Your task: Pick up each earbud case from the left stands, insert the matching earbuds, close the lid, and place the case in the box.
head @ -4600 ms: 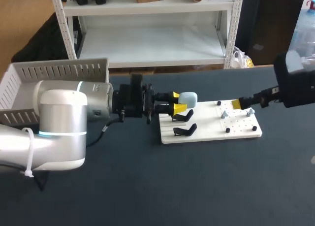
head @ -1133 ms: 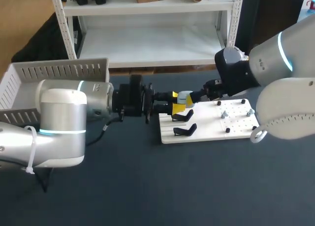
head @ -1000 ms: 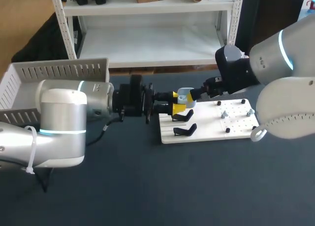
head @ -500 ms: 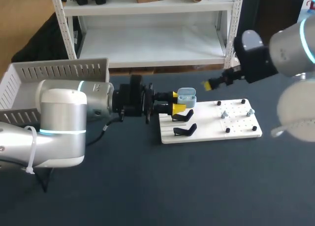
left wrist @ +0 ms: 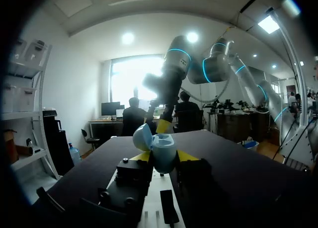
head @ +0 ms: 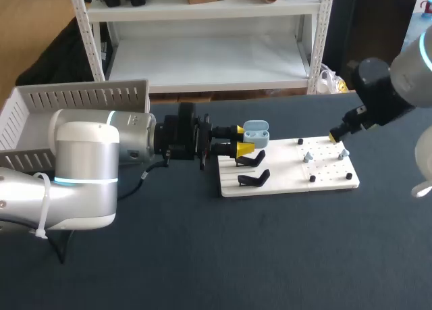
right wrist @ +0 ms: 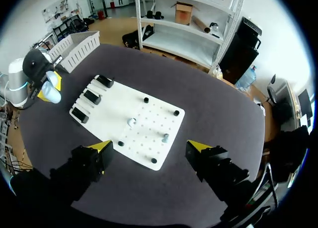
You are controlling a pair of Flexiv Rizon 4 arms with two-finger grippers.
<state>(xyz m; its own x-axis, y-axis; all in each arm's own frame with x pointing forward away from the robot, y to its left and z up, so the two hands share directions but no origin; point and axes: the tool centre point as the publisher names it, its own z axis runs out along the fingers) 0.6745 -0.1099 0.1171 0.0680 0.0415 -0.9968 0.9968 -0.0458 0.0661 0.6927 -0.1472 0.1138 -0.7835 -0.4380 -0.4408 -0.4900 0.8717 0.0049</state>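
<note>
Head view, from where I stand: the left gripper is clamped on the pale blue earbud case, with a yellow finger on either side and the lid standing open. The case sits out past the fingertips, just beside the black stands at the left gripper's end of the white board.

From the left wrist view, the case fills the gap between the two yellow tips. Its lid is tipped back to one side.

The right gripper hangs over the other end of the board, well apart from the left one. Its own wrist view shows its fingers spread wide, gripping nothing. The board lies beneath them, and the two small earbuds rest on it among the black pegs, ahead of the gripper. The three stands are farther out, toward the held case.

The slatted white box is behind the left arm, far from the right gripper.
</note>
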